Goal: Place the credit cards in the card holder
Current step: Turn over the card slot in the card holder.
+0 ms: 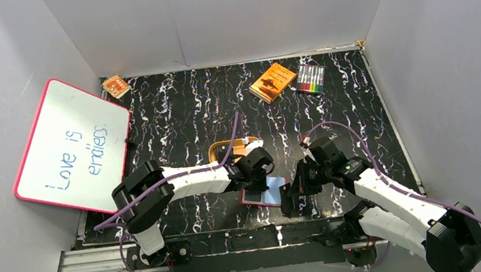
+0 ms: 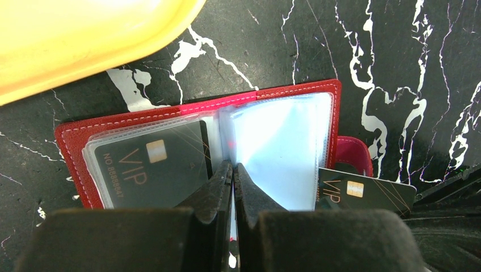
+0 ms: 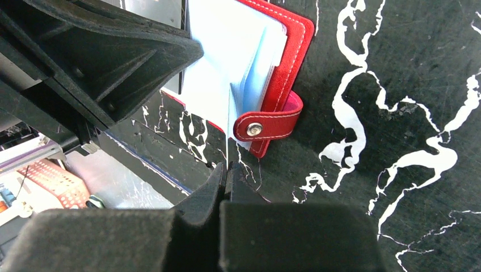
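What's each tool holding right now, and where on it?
Right tool seems to pinch the loose card at its outer end. Left tool is shut at the middle fold of the wallet; grip unclear.

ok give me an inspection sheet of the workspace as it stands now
surface: black marbled table
job's things: holder open flat near the table's front edge; one card in its left pocket; second card at its right edge, mostly outside
clutter: tray behind the holder; orange box and markers at the back; whiteboard leaning at the left; small orange item at the back left
grippers: left tool shut, tips at the holder's fold; right tool shut near the snap strap; any hold on the second card cannot be told
cables: purple left cable and right cable, one along each arm
surroundings: grey walls on three sides
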Robot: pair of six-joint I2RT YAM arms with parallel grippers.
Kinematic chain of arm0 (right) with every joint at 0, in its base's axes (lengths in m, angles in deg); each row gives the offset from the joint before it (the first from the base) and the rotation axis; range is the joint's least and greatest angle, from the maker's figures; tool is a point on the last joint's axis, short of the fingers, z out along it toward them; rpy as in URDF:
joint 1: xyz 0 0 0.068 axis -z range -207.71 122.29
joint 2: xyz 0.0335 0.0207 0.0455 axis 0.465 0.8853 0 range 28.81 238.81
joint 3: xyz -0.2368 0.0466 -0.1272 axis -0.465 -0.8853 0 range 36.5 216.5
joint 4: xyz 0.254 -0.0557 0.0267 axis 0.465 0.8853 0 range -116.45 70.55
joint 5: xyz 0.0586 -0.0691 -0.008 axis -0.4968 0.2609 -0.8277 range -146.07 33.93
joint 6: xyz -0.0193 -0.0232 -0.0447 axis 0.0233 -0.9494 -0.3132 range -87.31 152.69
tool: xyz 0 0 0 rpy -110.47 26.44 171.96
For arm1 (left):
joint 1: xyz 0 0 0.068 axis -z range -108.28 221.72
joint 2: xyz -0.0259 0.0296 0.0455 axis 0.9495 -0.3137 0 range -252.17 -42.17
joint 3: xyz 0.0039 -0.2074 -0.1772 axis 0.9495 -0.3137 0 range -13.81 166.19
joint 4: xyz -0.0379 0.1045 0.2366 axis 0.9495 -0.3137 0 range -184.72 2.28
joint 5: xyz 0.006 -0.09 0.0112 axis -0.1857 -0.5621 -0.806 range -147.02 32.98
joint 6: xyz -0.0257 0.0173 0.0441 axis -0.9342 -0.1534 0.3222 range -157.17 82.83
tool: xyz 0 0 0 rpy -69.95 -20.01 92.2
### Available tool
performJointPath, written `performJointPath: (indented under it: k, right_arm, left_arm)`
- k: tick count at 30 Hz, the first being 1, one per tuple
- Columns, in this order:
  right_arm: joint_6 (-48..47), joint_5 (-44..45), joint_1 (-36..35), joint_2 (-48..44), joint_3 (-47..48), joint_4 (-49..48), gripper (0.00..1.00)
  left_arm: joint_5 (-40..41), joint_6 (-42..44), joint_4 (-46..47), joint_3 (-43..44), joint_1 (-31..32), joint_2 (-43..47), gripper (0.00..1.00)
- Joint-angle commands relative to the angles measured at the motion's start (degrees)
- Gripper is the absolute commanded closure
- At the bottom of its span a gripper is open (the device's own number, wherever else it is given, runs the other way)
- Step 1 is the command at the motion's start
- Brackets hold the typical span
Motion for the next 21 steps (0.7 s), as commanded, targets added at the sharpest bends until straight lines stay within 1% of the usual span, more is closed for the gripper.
performJointPath:
  k: [1,8,9,10,11,14,16,21]
  right_arm:
    - [-0.3,-1.0,0.4,0.4,-0.3,-3.3,1.0]
    - [-0.8,-4.0,0.4,2.6,-0.4,-6.4,1.0]
    - [-0.9,-4.6,0.4,2.9,-0.3,-6.9,1.0]
    - [-0.9,-4.9,0.4,3.0,-0.2,-7.4,1.0]
    - [-0.9,-5.4,0.4,3.2,-0.2,-7.9,1.0]
    - [-1.2,-6.2,0.4,4.3,0.0,-9.3,1.0]
    - [-1.5,-6.7,0.4,5.4,0.2,-9.7,1.0]
    - [-1.8,-7.9,0.4,7.7,0.6,-11.2,1.0]
  left_arm:
    - [2.2,0.4,-4.7,-2.3,0.3,0.0,1.0]
    - [2.3,0.0,-5.0,-1.9,0.3,0.5,1.0]
    - [2.4,0.1,-5.1,-1.8,0.3,0.8,0.99]
    - [2.5,0.1,-5.4,-1.4,0.3,1.2,0.95]
    - [2.7,0.2,-5.5,-1.1,0.3,1.5,0.87]
    - [2.9,0.5,-6.1,0.1,0.3,2.7,0.72]
    - [2.9,0.7,-6.7,1.1,0.3,3.5,0.65]
    - [2.9,0.8,-8.2,2.9,0.3,5.6,0.52]
